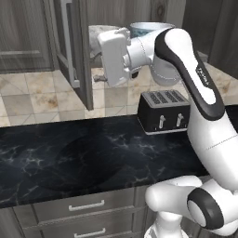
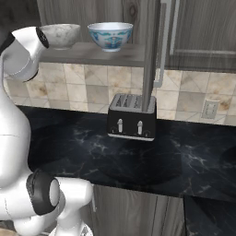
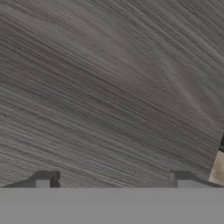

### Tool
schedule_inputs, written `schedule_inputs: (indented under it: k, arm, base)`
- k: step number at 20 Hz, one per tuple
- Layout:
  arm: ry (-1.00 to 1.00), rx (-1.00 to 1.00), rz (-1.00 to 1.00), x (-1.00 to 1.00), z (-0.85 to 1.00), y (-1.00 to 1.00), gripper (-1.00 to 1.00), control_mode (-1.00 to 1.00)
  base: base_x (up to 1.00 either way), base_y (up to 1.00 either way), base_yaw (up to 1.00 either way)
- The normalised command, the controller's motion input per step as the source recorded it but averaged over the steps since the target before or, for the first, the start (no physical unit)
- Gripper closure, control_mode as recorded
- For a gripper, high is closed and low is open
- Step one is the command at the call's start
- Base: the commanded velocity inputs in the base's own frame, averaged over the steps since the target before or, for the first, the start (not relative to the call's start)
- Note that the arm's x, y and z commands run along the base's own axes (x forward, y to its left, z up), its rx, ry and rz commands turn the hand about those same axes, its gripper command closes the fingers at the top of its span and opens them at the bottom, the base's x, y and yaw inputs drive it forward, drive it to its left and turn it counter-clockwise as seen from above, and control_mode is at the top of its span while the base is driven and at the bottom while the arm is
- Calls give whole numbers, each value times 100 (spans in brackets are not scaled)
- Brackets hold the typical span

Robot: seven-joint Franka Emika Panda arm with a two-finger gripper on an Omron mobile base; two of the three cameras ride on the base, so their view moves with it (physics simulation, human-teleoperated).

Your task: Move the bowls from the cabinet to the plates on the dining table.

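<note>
A white Franka arm reaches up toward the open wall cabinet above a black marble counter in a simulated kitchen. In the left base view the cabinet's open door stands edge-on at upper left, its silver bar handle facing the camera; in the right base view that door's edge runs down the centre of the frame, in front of the shelf.

A black four-slot toaster sits on the counter against the tiled wall, directly below the shelf.

The two bowls stand on the cabinet shelf at the top of the right base view: the marbled whitish-grey bowl at left, just behind the arm's upper joint, and the white bowl with blue-teal pattern just beside it to the right, upright and apart.

The gripper shows in the hand view as two dark finger tips set far apart, holding nothing, facing close wood grain. Judged from the base views, the hand sits at about shelf height, left of centre in the left base view, pointing left at the inner face of the open door; the marbled bowl appears the nearer of the two, though how the bowls lie from the fingers cannot be told exactly.
</note>
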Motion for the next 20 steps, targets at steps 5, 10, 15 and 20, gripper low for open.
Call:
schedule_inputs:
  k: [5, 10, 15, 20]
  arm:
    - [-2, -6, 0, -19, 0, 0, -100, -100]
    - [0, -7, 0, -11, 0, -6, -100, -100]
    - [0, -2, -4, -60, 0, -64, -100, -100]
    - [-2, -3, -7, -74, -1, -63, -100, -100]
  base:
    - [0, 0, 0]
    - [0, 0, 0]
    - [0, 0, 0]
    - [0, 0, 0]
